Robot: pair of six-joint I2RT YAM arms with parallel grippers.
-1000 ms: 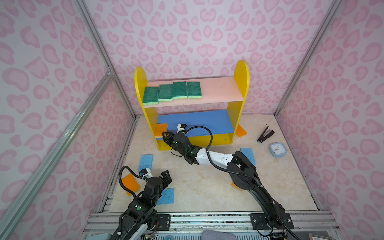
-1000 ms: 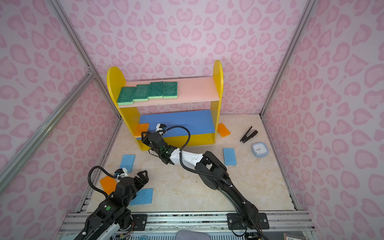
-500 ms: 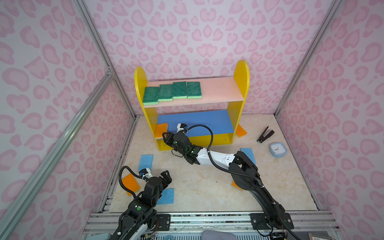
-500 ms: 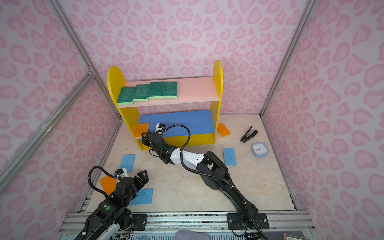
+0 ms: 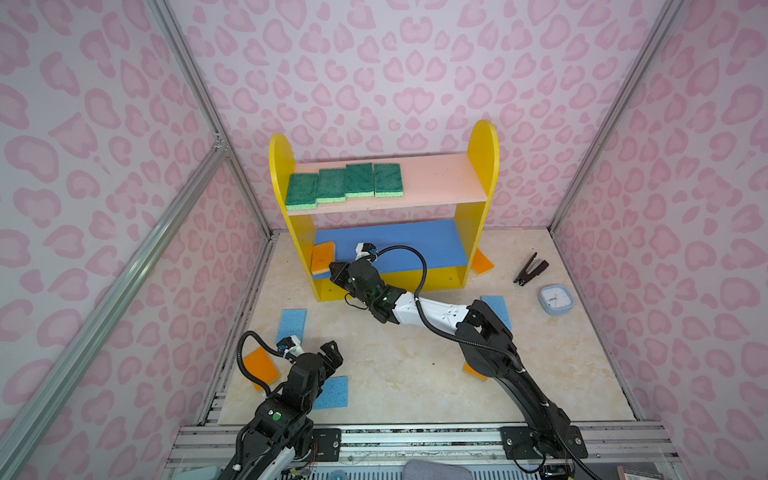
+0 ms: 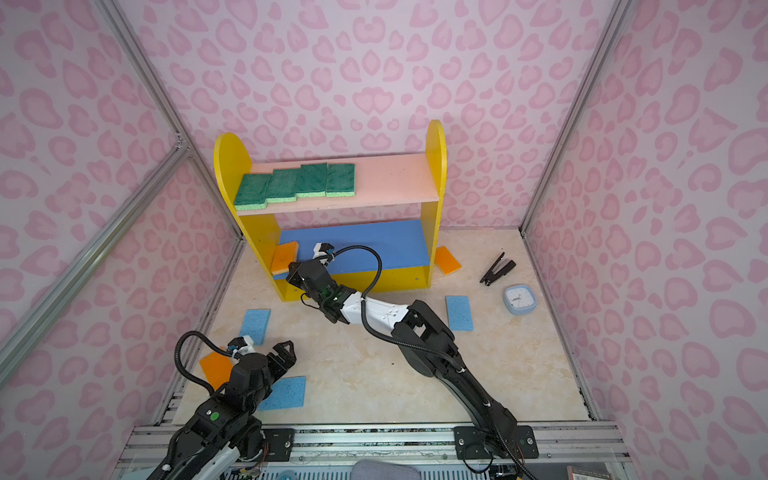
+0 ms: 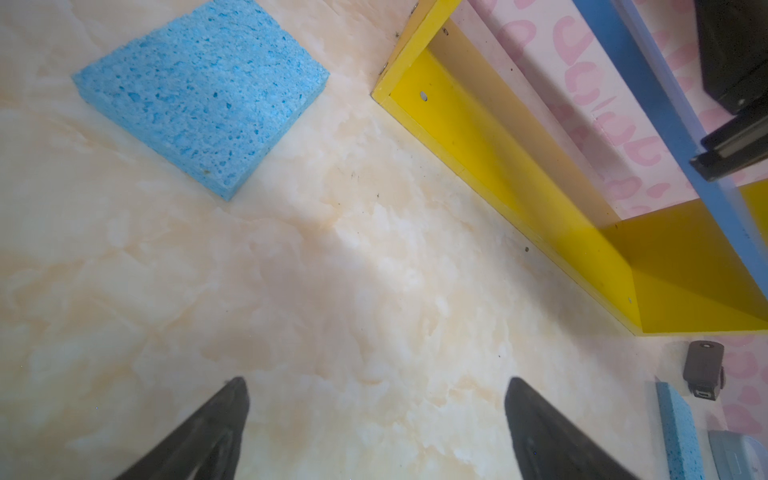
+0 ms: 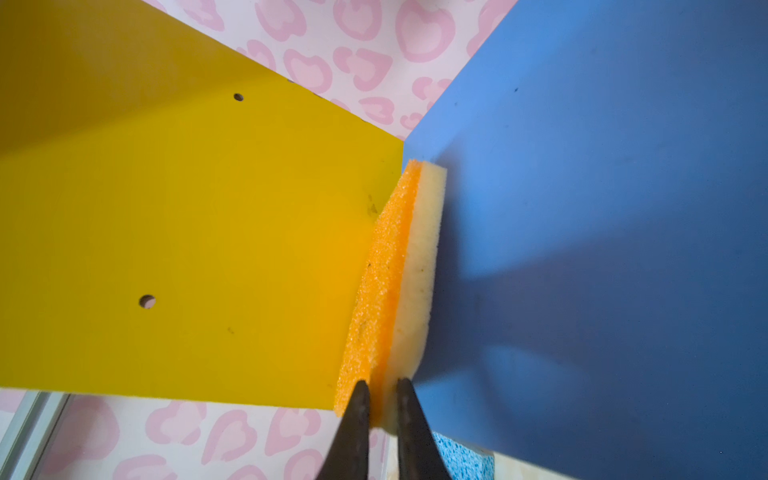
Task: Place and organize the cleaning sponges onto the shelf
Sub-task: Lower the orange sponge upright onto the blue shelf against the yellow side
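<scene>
Shelf (image 5: 482, 166) first: it stands at the back of your desk (image 5: 395, 365), with four green sponges (image 5: 345, 185) side by side on the left part of its pink board (image 5: 436, 178). Your right arm (image 5: 432, 309) reaches across the middle to the left end of the blue board (image 5: 415, 245). Your left arm (image 5: 299, 386) sits low at the front left.

The right jaws are closed on the near edge of the held orange sponge (image 8: 382, 266), one tip on its orange face and one on its yellow foam. That sponge is held tilted over the blue board beside the yellow side panel, with its front edge past the board's edge. The left jaws stand wide apart over bare desk with nothing between them.

Loose on the desk you have:
- The left blue sponge (image 5: 291, 324), in front of the shelf.
- The front blue sponge (image 5: 332, 395), beside the left arm.
- The right blue sponge (image 5: 498, 309), partly behind the right arm.
- The left orange sponge (image 5: 261, 368), near the left wall.
- The back orange sponge (image 5: 482, 262), just beside the shelf's right panel.
- The covered orange sponge (image 5: 473, 371), of which only a corner shows under the right arm.

Well to the right are a blue clock (image 5: 556, 298) and a black stapler (image 5: 530, 270).
</scene>
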